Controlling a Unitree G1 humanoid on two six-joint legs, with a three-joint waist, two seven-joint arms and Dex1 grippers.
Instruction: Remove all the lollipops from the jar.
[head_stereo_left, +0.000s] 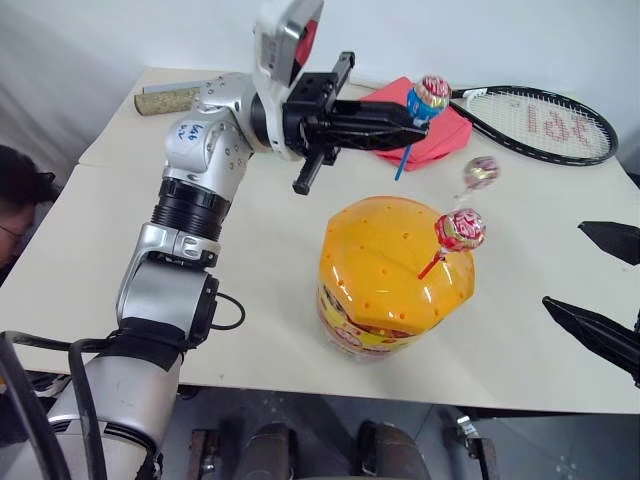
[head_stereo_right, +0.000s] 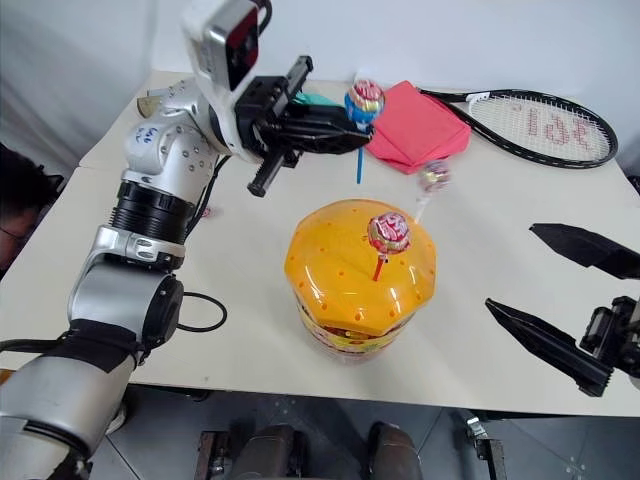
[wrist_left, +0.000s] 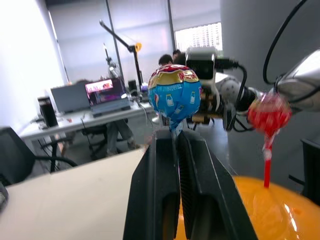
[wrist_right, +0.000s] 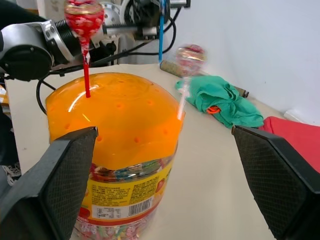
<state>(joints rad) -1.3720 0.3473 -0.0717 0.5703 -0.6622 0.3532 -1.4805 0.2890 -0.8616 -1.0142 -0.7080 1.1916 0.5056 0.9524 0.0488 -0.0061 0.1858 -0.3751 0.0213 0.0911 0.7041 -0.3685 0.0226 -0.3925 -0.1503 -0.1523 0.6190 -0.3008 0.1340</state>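
My left gripper (head_stereo_left: 408, 118) is clamped shut on the blue stick of a blue-wrapped lollipop (head_stereo_left: 430, 96), held up in the air beyond the jar (head_stereo_left: 392, 275), candy head just past the fingertips. In the left wrist view the black fingers (wrist_left: 161, 180) pinch the stick right under the head.

Next out: the jar sits centre table, below and nearer to me than that gripper. One red lollipop (head_stereo_left: 460, 230) stands upright with its red stick in a hole of the domed orange lid (head_stereo_left: 380, 250), on the side toward my right arm. A pink lollipop (head_stereo_left: 480, 172) on a pale stick appears blurred just beyond the jar's right side; I can't tell whether it's resting on anything.

My right gripper (head_stereo_right: 560, 300) has its jaws spread wide, holding nothing, well right of the jar. In its wrist view the jar sits between the two fingers but apart from them.

Around: red cloth (head_stereo_left: 425, 130) and tennis racket (head_stereo_left: 545, 122) at the far edge of the white table (head_stereo_left: 270, 260), green cloth (wrist_right: 222, 100) near the red one, a cork-coloured roll (head_stereo_left: 168, 99) far left. A person (head_stereo_left: 20, 205) is at the left table edge.
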